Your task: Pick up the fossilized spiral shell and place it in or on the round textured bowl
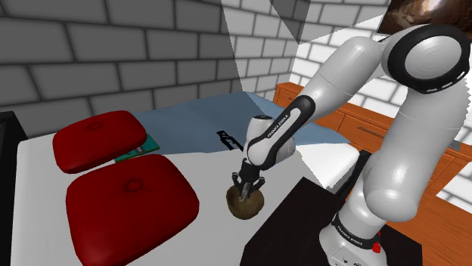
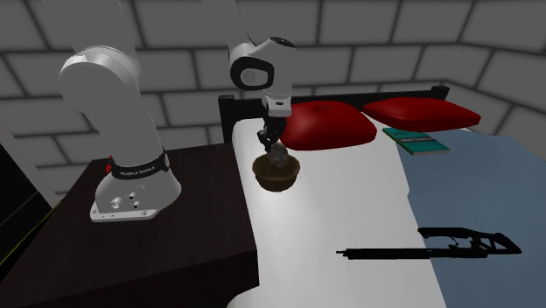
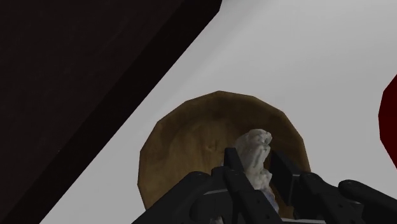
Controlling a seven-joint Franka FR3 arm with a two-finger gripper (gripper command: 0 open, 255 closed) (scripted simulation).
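The gripper [image 3: 257, 167] is pinching the pale, lumpy shell [image 3: 256, 151] between its two black fingers, which press on opposite flanks while the knobbly end pokes out past the fingertips. The shell hangs directly over the hollow of the brown bowl [image 3: 191, 137]. In the second exterior view it sits as a grey lump [image 2: 278, 156] about level with the rim of the bowl [image 2: 276, 178], and I cannot tell whether it already touches the inside. The bowl stands on the white sheet of the bed [image 1: 212, 234], close to the edge that runs beside the dark stand [image 2: 175, 219]. In the shoulder view two red pillows [image 1: 128, 200] lie at about nine and ten o'clock from the bowl, and a long black object [image 2: 429, 245] lies well apart at about four o'clock in the second exterior view. As for handling, the shell looks like stone, so I would judge it rigid and fairly heavy for its bulk. It should not give under pressure, but its thin ridges could chip if it were dropped. The rough surface should give the fingers good friction, though the uneven coil could twist in a pinch that lands on a single bump. The best hold seems to be across the thick middle of the coil, flank to flank, as it is taken now, and the release ought to come low inside the bowl so the shell settles instead of rolling out over the rim
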